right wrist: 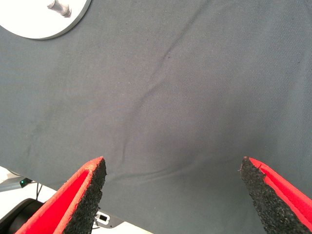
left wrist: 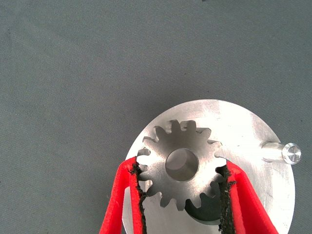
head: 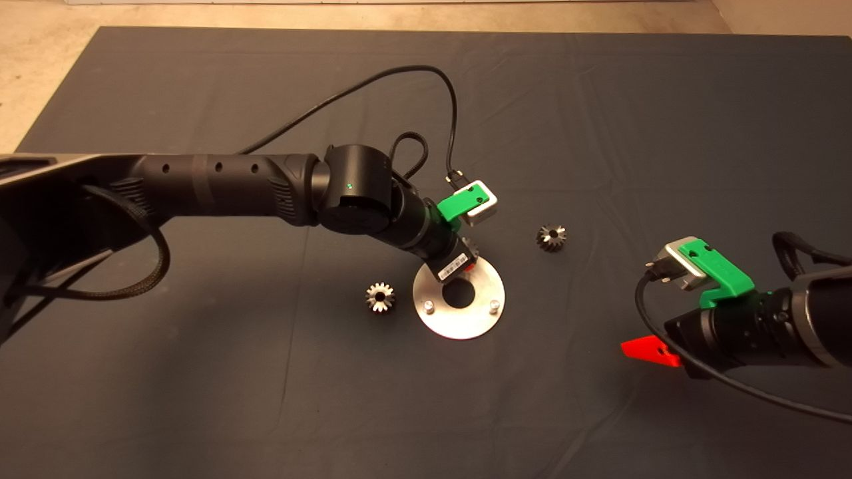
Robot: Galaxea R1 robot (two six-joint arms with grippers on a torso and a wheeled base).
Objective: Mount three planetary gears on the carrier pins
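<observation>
My left gripper (left wrist: 180, 169) is shut on one planetary gear (left wrist: 181, 165), gripping its teeth on both sides and holding it flat over the round silver carrier plate (left wrist: 243, 126), beside one pin (left wrist: 285, 152). In the head view this gripper (head: 466, 263) is at the plate's (head: 458, 318) far edge, where two pins (head: 429, 307) (head: 494, 305) stand bare and the third is hidden. Two more gears lie on the mat: one left of the plate (head: 380, 297), one to its far right (head: 551, 237). My right gripper (head: 649, 350) is open and empty, low over the mat to the right.
A black cable (head: 399, 80) loops over the left arm's wrist. The right wrist view (right wrist: 173, 165) shows bare mat, with the plate's edge (right wrist: 39, 19) and one pin (right wrist: 59, 8) in a corner. The mat's edge and pale floor (head: 40, 73) lie at the far left.
</observation>
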